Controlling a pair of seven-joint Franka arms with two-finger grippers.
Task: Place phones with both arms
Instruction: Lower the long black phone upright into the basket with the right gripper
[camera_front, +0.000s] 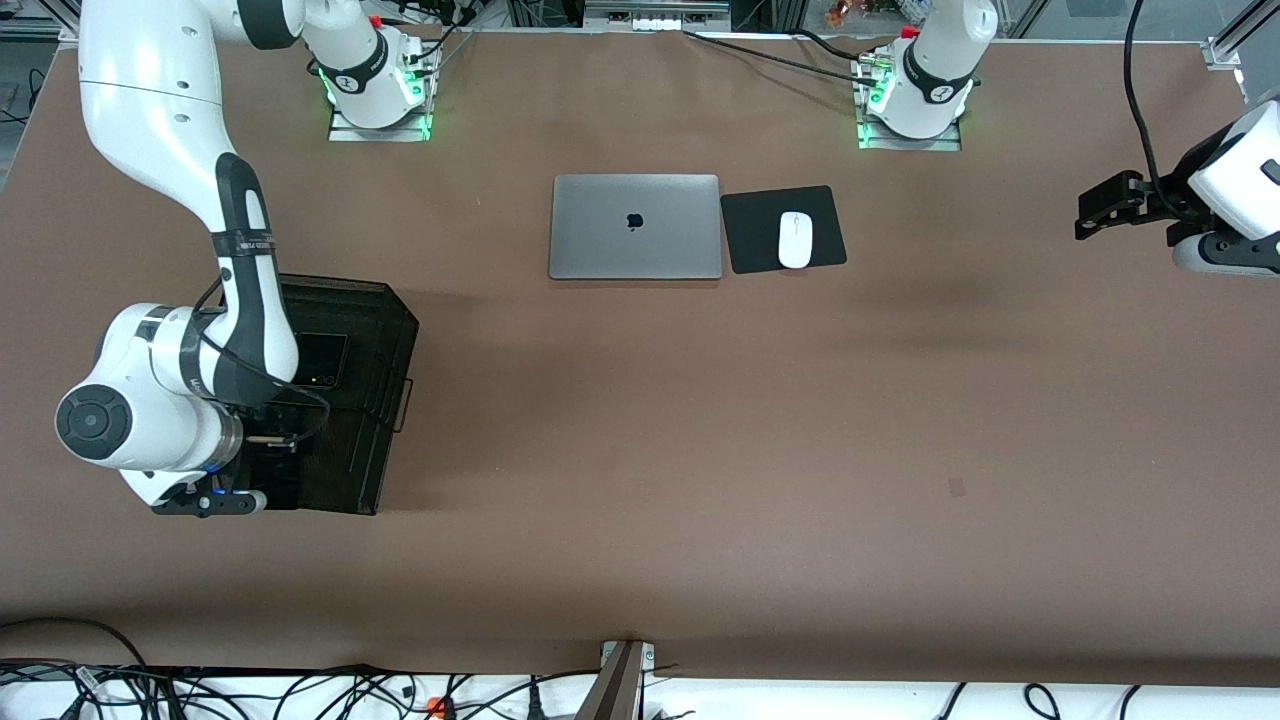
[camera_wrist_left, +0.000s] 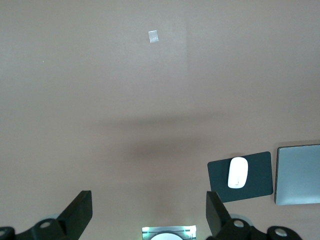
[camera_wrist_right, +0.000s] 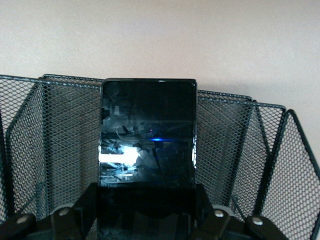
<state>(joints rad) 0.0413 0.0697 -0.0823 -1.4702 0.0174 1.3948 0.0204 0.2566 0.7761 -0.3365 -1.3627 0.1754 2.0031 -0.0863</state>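
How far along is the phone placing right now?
Done: one black phone already lies in the black mesh organizer at the right arm's end of the table. In hand: the right tool, over the organizer, is shut on a long black phone. Left: releasing that phone. The left tool waits open over bare table, holding nothing.

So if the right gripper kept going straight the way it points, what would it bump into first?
Probably the black mesh rack. The right gripper, shut on a black phone, points down into that rack's slots, so the phone's leading edge would likely meet the mesh before anything else. How deep the slot goes is unclear.
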